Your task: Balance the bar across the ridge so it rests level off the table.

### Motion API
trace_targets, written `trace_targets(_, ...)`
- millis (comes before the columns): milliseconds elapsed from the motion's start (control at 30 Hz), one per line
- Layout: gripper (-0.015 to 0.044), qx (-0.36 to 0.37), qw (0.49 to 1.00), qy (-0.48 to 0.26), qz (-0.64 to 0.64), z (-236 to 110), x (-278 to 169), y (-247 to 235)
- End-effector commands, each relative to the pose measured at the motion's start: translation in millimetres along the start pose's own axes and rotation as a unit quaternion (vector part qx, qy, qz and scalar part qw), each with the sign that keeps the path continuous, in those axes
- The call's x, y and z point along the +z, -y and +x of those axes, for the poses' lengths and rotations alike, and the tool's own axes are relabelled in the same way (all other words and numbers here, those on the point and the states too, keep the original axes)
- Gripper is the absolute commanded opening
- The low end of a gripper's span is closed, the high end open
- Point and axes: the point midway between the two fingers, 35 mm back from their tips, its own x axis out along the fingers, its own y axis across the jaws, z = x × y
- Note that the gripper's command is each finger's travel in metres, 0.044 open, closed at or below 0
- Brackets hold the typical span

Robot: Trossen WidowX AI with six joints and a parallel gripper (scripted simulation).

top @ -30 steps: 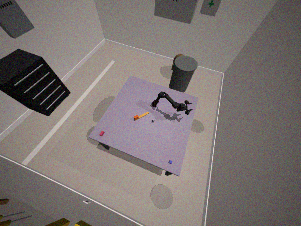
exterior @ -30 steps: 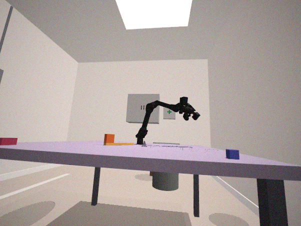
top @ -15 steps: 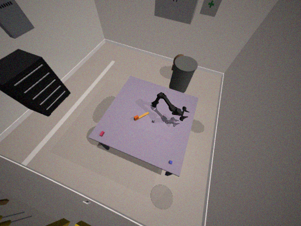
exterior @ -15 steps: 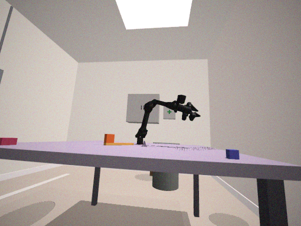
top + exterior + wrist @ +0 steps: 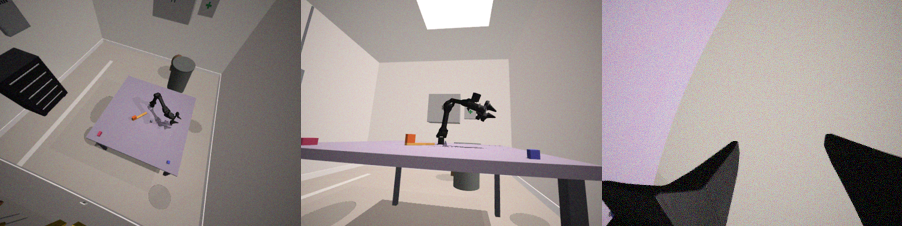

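Note:
The bar (image 5: 142,115) (image 5: 422,144) is yellow with a thicker orange block (image 5: 134,117) (image 5: 410,138) at one end. It lies flat on the lavender table (image 5: 140,147) (image 5: 476,153) (image 5: 642,63). The ridge (image 5: 150,121) (image 5: 445,143) is a small grey piece on the table just right of the bar and apart from it. My gripper (image 5: 178,119) (image 5: 492,111) (image 5: 781,141) is open and empty. It hangs in the air well above the table, to the right of the ridge and the bar. In the wrist view only table and floor show between the fingers.
A red block (image 5: 99,133) (image 5: 309,141) lies near the table's left corner and a blue block (image 5: 168,162) (image 5: 533,154) near its front right corner. A grey bin (image 5: 180,73) (image 5: 466,181) stands on the floor behind the table. A black drawer cabinet (image 5: 27,80) is far left.

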Motion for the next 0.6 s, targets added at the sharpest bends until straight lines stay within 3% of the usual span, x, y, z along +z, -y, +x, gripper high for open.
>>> trace_targets(0, 0.0315, 0.030, 0.999, -0.019, 0.014, -17.5, -10.9, -17.1)
trace_targets(567, 0.0315, 0.198, 0.972, -0.088, 0.095, -112.4, -41.2, -114.8)
